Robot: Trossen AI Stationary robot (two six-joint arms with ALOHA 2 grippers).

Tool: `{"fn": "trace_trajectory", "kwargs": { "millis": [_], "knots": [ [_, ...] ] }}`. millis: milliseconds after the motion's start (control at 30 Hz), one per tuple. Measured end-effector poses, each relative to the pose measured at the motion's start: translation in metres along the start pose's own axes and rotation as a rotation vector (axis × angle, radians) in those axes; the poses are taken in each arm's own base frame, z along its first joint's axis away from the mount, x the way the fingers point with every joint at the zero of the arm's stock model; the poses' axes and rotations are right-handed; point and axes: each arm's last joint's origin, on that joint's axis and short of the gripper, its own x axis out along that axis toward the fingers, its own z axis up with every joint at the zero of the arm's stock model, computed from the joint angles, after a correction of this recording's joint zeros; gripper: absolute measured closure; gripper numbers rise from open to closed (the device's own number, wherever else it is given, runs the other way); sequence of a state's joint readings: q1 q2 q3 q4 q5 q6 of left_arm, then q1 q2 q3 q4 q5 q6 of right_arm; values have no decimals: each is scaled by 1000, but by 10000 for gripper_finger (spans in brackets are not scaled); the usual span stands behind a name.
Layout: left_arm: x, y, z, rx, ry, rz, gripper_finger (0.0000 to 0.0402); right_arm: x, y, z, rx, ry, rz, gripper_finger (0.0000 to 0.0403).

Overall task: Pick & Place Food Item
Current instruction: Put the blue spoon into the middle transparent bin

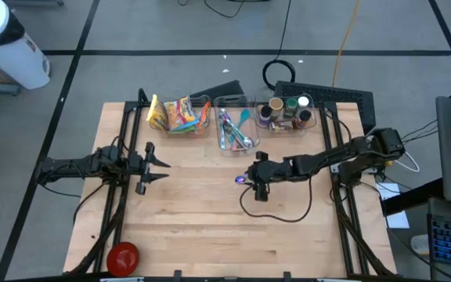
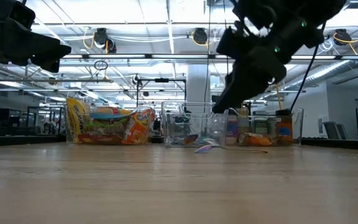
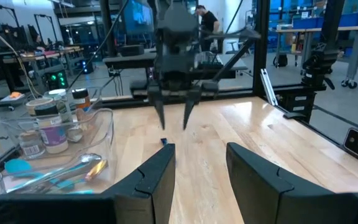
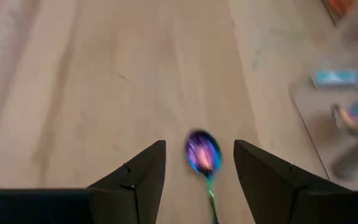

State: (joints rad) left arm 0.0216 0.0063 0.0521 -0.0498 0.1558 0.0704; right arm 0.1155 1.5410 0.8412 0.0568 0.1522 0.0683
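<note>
We see the right gripper (image 4: 197,165) hanging over the counter (image 1: 210,227) mid-right with jaws open, the iridescent spoon (image 4: 202,152) lying flat between them, handle running back under the wrist, while the left gripper (image 1: 159,166), jaws parted and empty, waits far left.

Spoon (image 1: 239,180): small, with an iridescent purple-blue oval bowl (image 4: 202,152) and a thin stem. Lies flat on the bare wooden bench (image 1: 194,227), near the middle, slightly toward the right edge, just in front of the middle clear bin (image 1: 236,125) at the far edge. In the right wrist view the bowl faces up with the stem running back under the camera, between that arm's two spread fingers and touching neither. In the low view it shows as a thin purple sliver (image 2: 205,148) on the bench top, in front of the clear bins.
</note>
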Motion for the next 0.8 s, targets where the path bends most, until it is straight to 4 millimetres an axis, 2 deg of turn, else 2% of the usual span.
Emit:
{"fn": "trace_trajectory", "kwargs": {
  "millis": [200, 467, 667, 800],
  "knots": [
    [0, 0, 0, 0, 1, 0, 249, 19, -3, -25, 6, 78, 32, 223],
    [0, 0, 0, 0, 0, 0, 249, 50, -11, -38, 49, 86, -3, 226],
    [0, 0, 0, 0, 0, 0, 249, 47, -14, -35, 62, 77, 0, 227],
    [0, 0, 0, 0, 0, 0, 249, 44, -8, -34, 106, 72, 81, 227]
  ]
}}
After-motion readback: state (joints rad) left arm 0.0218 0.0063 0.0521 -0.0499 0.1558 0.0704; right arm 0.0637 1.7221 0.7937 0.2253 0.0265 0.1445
